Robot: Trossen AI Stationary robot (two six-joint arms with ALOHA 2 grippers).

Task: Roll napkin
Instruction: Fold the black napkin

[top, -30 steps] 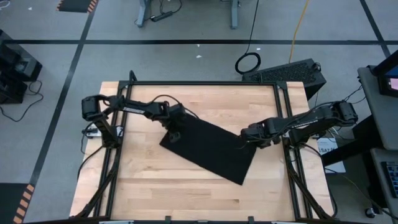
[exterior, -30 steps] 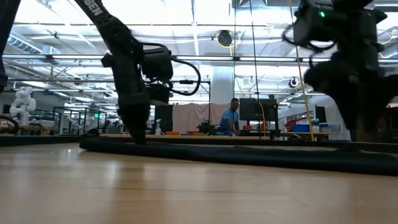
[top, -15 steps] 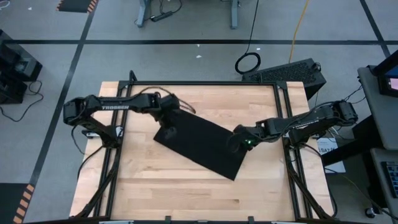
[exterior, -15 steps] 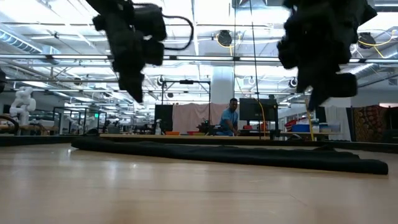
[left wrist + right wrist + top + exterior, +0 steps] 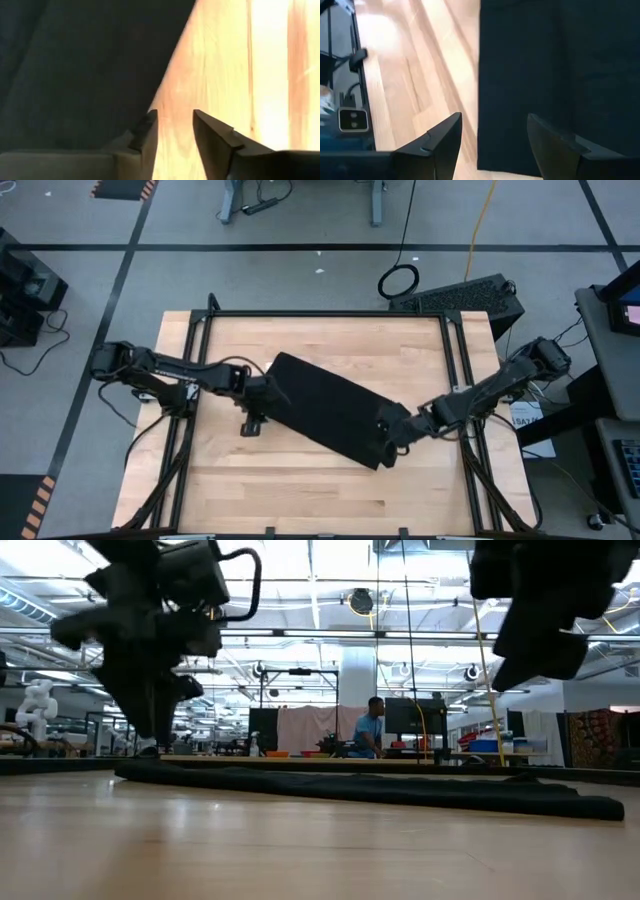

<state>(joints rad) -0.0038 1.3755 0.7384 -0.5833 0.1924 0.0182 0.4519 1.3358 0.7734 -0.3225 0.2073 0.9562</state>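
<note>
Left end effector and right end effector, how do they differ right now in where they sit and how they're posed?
The left end effector sits at the napkin's left edge, over bare wood; the right end effector is at the napkin's near right corner. The left's fingers stand narrowly apart, while the right's fingers are spread wider, straddling the cloth's edge. Both are open, empty, and above the table.

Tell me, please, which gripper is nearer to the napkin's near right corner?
Right. The right gripper hovers over that corner of the napkin; the left gripper is beside its opposite, left end.
</note>
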